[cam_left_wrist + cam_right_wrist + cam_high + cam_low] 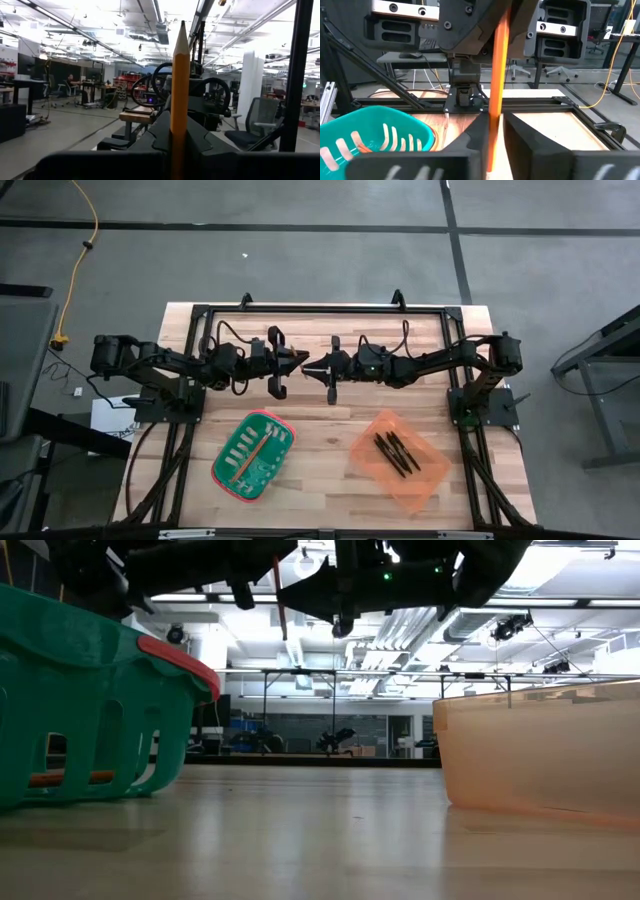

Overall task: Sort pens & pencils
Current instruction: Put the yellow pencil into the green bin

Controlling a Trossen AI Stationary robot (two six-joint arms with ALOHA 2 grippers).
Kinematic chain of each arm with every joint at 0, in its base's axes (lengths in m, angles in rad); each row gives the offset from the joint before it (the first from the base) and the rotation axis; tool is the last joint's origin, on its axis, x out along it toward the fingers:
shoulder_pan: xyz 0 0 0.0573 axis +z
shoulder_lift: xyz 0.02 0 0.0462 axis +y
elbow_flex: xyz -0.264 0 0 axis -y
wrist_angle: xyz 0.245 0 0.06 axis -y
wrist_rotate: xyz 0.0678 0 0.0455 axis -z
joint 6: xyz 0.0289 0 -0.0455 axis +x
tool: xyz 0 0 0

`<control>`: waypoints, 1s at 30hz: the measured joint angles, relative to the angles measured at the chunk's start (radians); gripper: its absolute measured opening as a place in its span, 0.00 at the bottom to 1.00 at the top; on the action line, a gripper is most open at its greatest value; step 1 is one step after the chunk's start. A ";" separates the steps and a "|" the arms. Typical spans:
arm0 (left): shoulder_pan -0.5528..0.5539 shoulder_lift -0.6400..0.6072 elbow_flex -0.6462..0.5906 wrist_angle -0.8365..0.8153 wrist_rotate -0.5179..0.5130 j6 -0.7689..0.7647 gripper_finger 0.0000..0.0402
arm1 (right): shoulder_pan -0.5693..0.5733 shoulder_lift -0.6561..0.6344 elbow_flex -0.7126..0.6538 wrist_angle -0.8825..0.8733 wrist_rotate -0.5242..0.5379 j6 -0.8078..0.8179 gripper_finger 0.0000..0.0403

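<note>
Pencil [179, 95] handover above mid-table: both arms raised over the back half of the wooden table [330, 480], grippers tip to tip in the high view. Left gripper [296, 363] is clamped on the orange pencil; in the left wrist view its fingers [200, 145] press both sides of the shaft, point sticking out beyond them. Right gripper [308, 368] meets it from the other side; the right wrist view shows its fingers [525, 140] slightly parted around the same pencil, with a small gap on one side, so whether it grips cannot be told. Green basket [252, 453] sits front left with one pencil lying inside. Orange tray [398, 459] sits front right holding the black pens [396, 452], clustered together.
</note>
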 joint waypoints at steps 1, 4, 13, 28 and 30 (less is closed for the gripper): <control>0.000 0.000 0.000 -0.005 0.000 -0.002 0.01 | -0.001 0.000 0.000 -0.004 0.001 0.001 0.12; 0.000 0.000 0.000 -0.015 0.001 -0.002 0.02 | -0.002 0.000 0.000 -0.012 0.005 0.001 0.20; 0.000 0.000 0.000 -0.034 0.008 -0.010 0.01 | -0.003 0.000 0.000 -0.029 0.014 0.001 0.43; 0.000 -0.033 0.000 -0.170 -0.011 -0.033 0.01 | -0.005 -0.078 0.000 -0.302 -0.068 0.000 0.49; 0.000 -0.059 0.000 -0.255 -0.011 -0.040 0.01 | -0.004 -0.116 0.000 -0.404 -0.055 -0.011 0.49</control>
